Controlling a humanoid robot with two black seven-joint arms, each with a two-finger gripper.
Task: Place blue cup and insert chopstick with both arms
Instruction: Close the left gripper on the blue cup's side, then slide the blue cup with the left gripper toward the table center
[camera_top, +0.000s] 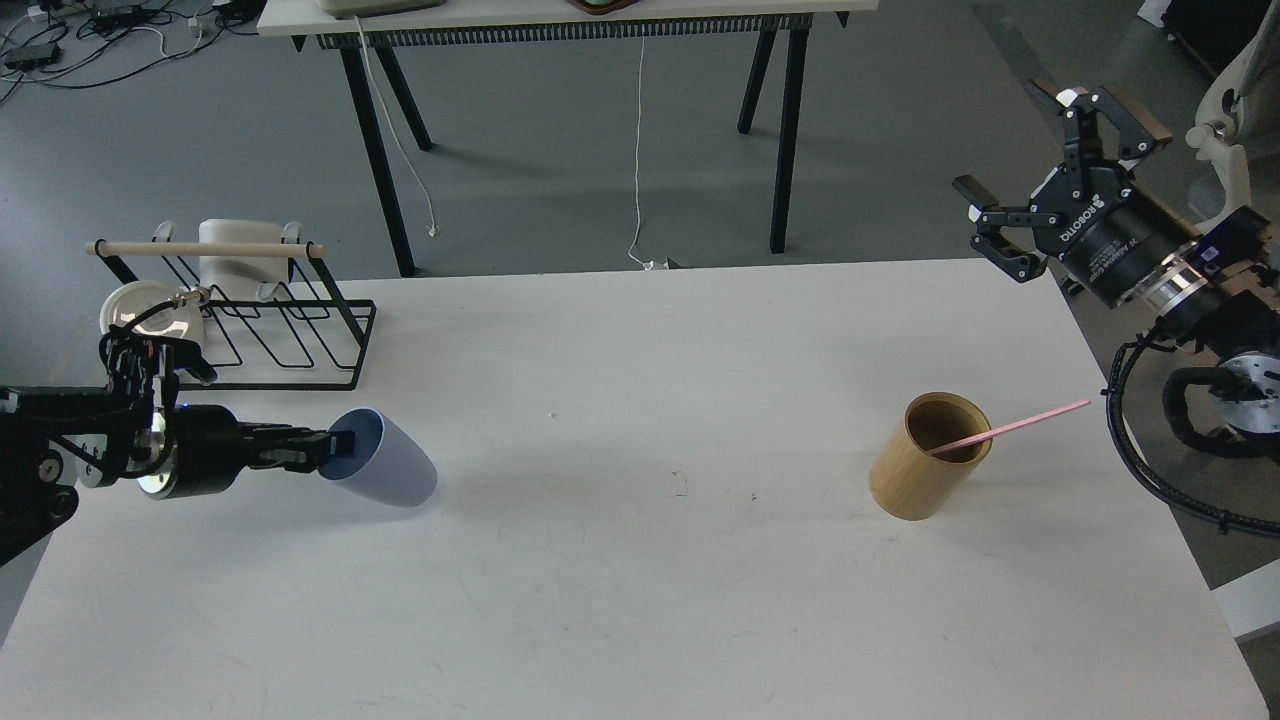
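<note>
White table (620, 600) spread across the view, black wire rack (285, 335) with pale wooden rod at its far left corner. Right gripper (1035, 180) raised off the table's far right corner, fingers spread wide and empty; left gripper (335, 450) low at the left edge, fingers pinched on the rim of the blue cup (390, 470), which tilts steeply, mouth toward the arm. Tan wooden holder (925, 460) upright at right, pink chopstick (1010, 427) leaning out of its mouth toward the right.

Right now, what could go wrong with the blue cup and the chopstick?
The blue cup is tilted, held only at its rim by the left gripper; it may slip or tip when set down. The chopstick leans far out of the wooden holder, so a nudge could topple it.
</note>
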